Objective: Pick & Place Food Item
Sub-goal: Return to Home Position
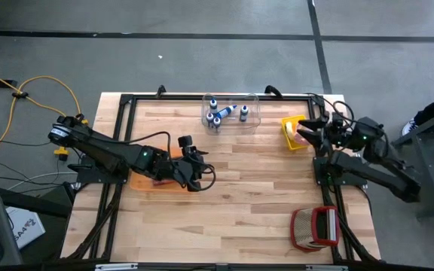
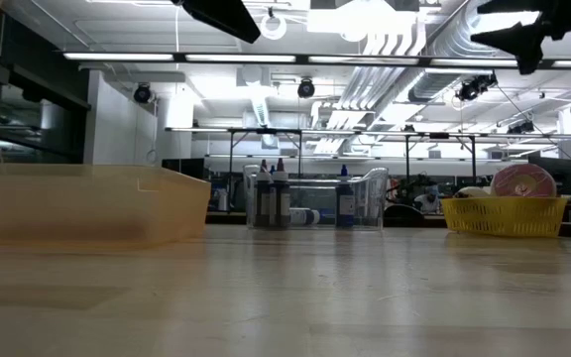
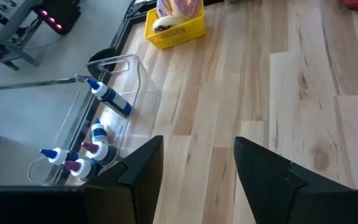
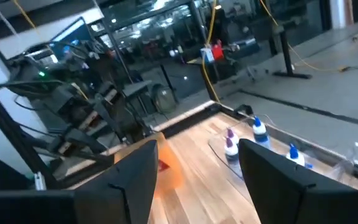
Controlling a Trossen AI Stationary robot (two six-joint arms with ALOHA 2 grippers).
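**Donuts in the yellow bin, both grippers empty**

The yellow bin point(image 1: 292, 118) is parked at the far right of the table point(image 1: 255, 196), right up against the frame rail. A pink donut point(image 2: 521, 181) can be seen standing on edge inside it, poking above the rim, with something paler tucked in beside it. In the left wrist view more than one donut is packed in there, though the colours can't all be made out.

The right gripper point(image 1: 308, 129) is held in the air over the bin's right edge. Its fingers point(image 4: 135, 171) are partly open and nothing is caught between them.

The left gripper point(image 1: 193, 170) is held above the inner end of the orange tray point(image 1: 145, 181), on the left half of the table. Its fingers point(image 3: 143, 163) are also partly open, with only bare wood seen through the gap, so nothing is gripped there either.

A clear container point(image 1: 232, 111) holding a few small blue-capped bottles point(image 1: 217, 117) is set at the far edge, near the bin but not touching it. A red basket point(image 1: 314, 228) is sat by the front right corner, well apart from the bin.
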